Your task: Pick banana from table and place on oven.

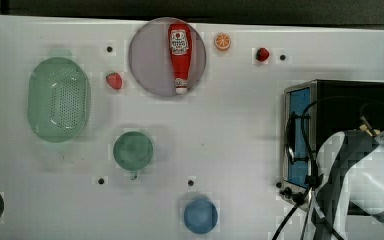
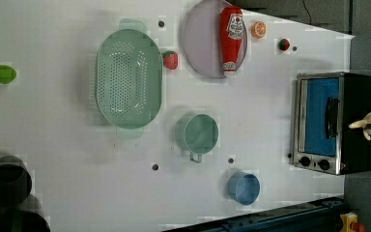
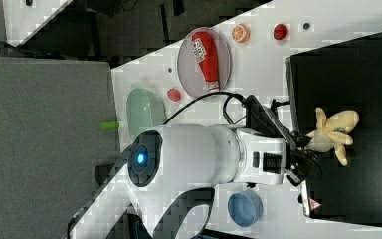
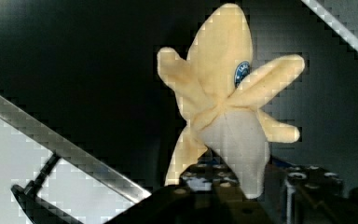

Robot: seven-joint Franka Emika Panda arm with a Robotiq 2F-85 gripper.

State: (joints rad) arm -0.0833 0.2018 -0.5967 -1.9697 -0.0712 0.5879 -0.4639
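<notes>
Now the hand (image 3: 312,144) is clenched on the banana (image 3: 334,132), a pale yellow soft toy with its peel flaps splayed open, and holds it over the black top of the oven (image 3: 358,89). In the wrist view the banana (image 4: 223,98) stands up from between the dark fingers, with a small blue sticker on one flap and the oven's dark roof (image 4: 74,70) behind it. Whether the fruit touches the roof or hangs just above it is hard to say from these angles. In the left view the banana (image 2: 367,122) shows at the oven's back edge, beyond the blue-tinted door and its handle, near the left view's right border. The oven (image 2: 335,121) sits on the white surface (image 2: 261,125), front frame and black knobs facing the rest of the things.

Across the surface, well apart from the oven, a grey plate (image 1: 150,60) carries a red ketchup bottle (image 1: 180,52) lying on its side. An orange slice (image 1: 222,41) lies just beside the plate, and a small red fruit (image 1: 262,54) lies further toward the top view's right. A strawberry (image 1: 114,80) lies between the plate and a green colander (image 1: 59,99). A green cup (image 1: 133,150) and a blue cup (image 1: 200,215) stand nearer the top view's bottom edge. The white arm (image 1: 365,175) reaches over the oven.
</notes>
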